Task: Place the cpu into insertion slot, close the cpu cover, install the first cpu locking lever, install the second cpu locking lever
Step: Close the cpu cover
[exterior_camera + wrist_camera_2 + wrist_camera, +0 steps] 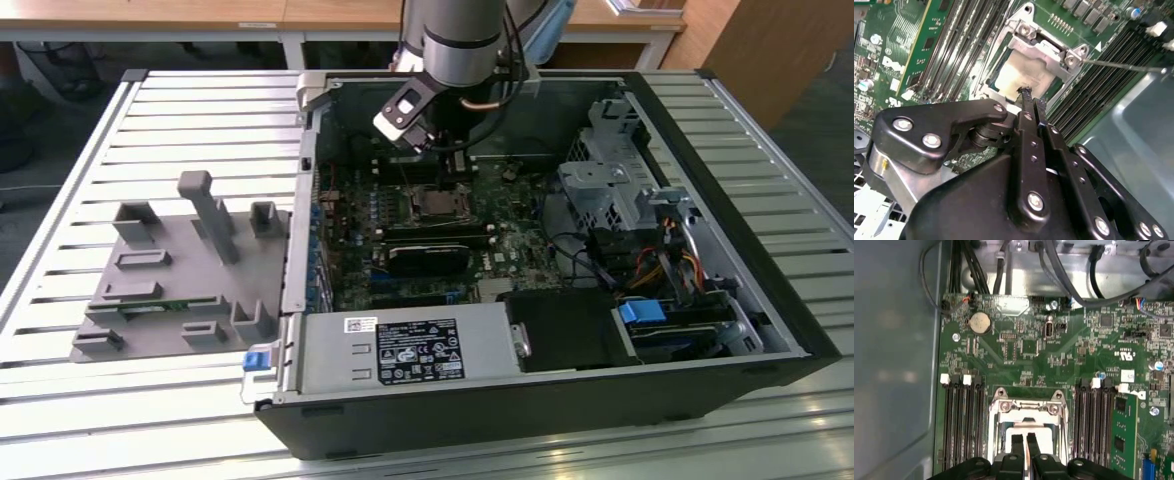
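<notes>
The insertion slot (1026,410) sits on the green motherboard between rows of black memory slots; it is also in the exterior view (438,203). The silvery cpu cover (1054,52) lies flat over it. The pale face of the cpu (1026,72) shows through its window. A thin locking lever (1124,65) sticks out sideways from one corner of the frame. My gripper (1024,440) hangs just above the socket's edge, its two black fingers (1026,100) nearly touching, with something most likely held between them. In the exterior view the gripper (451,172) sits just behind the slot.
The open computer case (747,300) walls in the board. Black memory slots (430,240) lie in front of the socket, a drive cage (607,185) is on the exterior view's right, and a power supply (400,350) is at the front. A grey fixture (187,270) rests outside the case.
</notes>
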### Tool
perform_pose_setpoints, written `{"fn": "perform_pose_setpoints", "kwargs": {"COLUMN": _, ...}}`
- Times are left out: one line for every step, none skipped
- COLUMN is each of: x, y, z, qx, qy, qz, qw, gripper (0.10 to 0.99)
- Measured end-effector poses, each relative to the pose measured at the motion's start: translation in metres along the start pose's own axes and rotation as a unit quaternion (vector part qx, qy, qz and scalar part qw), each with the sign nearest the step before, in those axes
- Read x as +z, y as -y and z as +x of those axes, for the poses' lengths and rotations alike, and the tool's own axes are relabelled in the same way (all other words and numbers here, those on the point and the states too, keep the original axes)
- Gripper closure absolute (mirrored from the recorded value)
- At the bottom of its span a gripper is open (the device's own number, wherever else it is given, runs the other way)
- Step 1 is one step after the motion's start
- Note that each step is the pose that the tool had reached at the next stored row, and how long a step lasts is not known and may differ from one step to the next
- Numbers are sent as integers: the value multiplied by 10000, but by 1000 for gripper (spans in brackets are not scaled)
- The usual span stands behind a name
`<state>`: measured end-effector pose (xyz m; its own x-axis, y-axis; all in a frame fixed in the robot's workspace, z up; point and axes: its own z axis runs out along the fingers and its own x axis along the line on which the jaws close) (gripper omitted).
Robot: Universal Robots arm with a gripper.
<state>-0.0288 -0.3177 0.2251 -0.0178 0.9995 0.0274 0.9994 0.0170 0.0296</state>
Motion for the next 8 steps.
{"fn": "perform_pose_setpoints", "kwargs": {"x": 0, "y": 5, "z": 0, "qx": 0, "qy": 0, "qz": 0, "qw": 10000, "gripper": 918}}
{"fn": "perform_pose_setpoints", "kwargs": {"x": 0, "y": 7, "z": 0, "qx": 0, "qy": 1, "qz": 1, "qw": 10000, "gripper": 918}}
{"fn": "perform_pose_setpoints", "kwargs": {"x": 0, "y": 8, "z": 0, "qx": -1, "qy": 1, "qz": 0, "qw": 10000, "gripper": 918}}
{"fn": "perform_pose_setpoints", "kwargs": {"x": 1, "y": 10, "z": 0, "qx": -1, "qy": 0, "qz": 0, "qw": 10000, "gripper": 918}}
{"fn": "perform_pose_setpoints", "kwargs": {"x": 0, "y": 12, "z": 0, "qx": 0, "qy": 0, "qz": 0, "qw": 10000, "gripper": 918}}
{"fn": "perform_pose_setpoints", "kwargs": {"x": 0, "y": 13, "z": 0, "qx": 0, "qy": 0, "qz": 0, "qw": 10000, "gripper": 918}}
{"fn": "perform_pose_setpoints", "kwargs": {"x": 1, "y": 13, "z": 0, "qx": -1, "qy": 0, "qz": 0, "qw": 10000, "gripper": 918}}
{"fn": "perform_pose_setpoints", "kwargs": {"x": 1, "y": 14, "z": 0, "qx": -1, "qy": 0, "qz": 0, "qw": 10000, "gripper": 918}}
